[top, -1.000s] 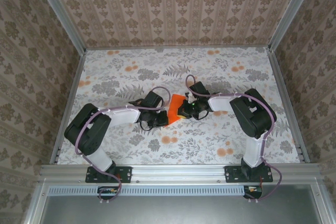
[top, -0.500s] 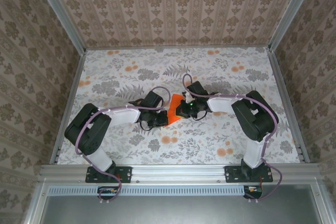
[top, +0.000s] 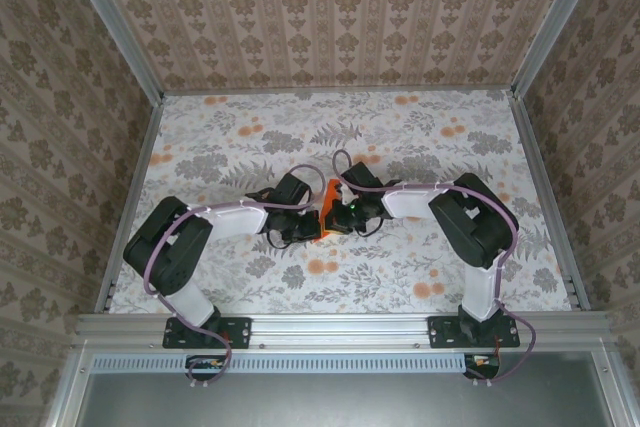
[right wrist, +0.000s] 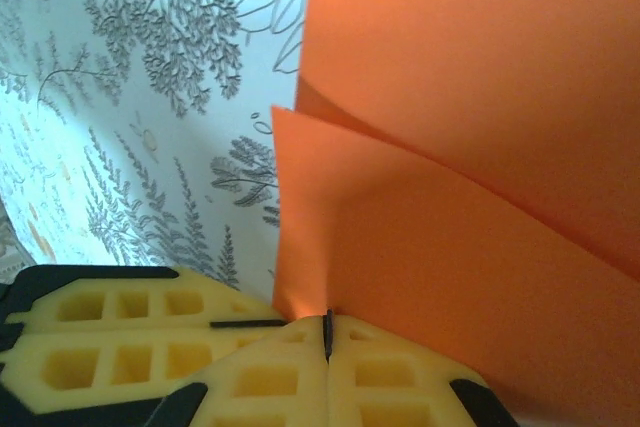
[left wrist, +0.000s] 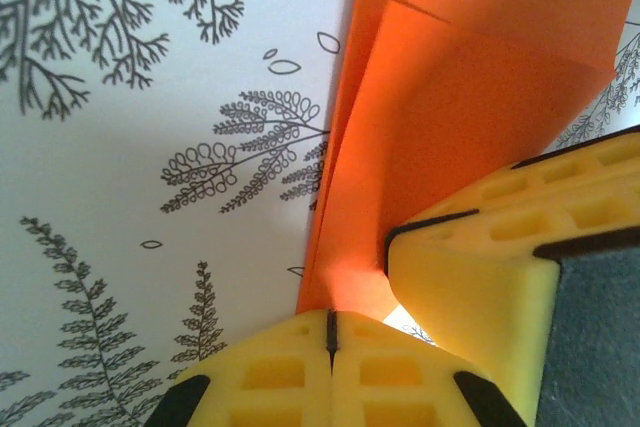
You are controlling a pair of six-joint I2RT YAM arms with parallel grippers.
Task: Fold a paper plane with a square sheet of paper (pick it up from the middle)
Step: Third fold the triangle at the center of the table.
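Note:
The bright orange sheet of paper [top: 329, 197] lies partly folded and almost flat at the table's middle, between both arms. My left gripper [top: 313, 224] is shut on its lower corner, and in the left wrist view the paper [left wrist: 450, 97] extends from the closed yellow fingertips [left wrist: 270, 367] with an overlapping flap. My right gripper [top: 338, 215] is shut on the paper too; layered orange paper [right wrist: 450, 197] extends from its seam [right wrist: 327, 332]. The two grippers nearly touch. Whether the folds make the paper plane's dart shape I cannot tell.
The flower-printed tablecloth [top: 420, 147] covers the table, with patterned walls on three sides and aluminium rails [top: 340, 325] at the near edge. The right gripper's yellow finger [left wrist: 480, 287] crowds the left wrist view; the left one's fingers [right wrist: 110, 337] sit beside the right jaws.
The right gripper has swung left towards the left gripper, covering more of the flat folded paper. The left arm has stayed put.

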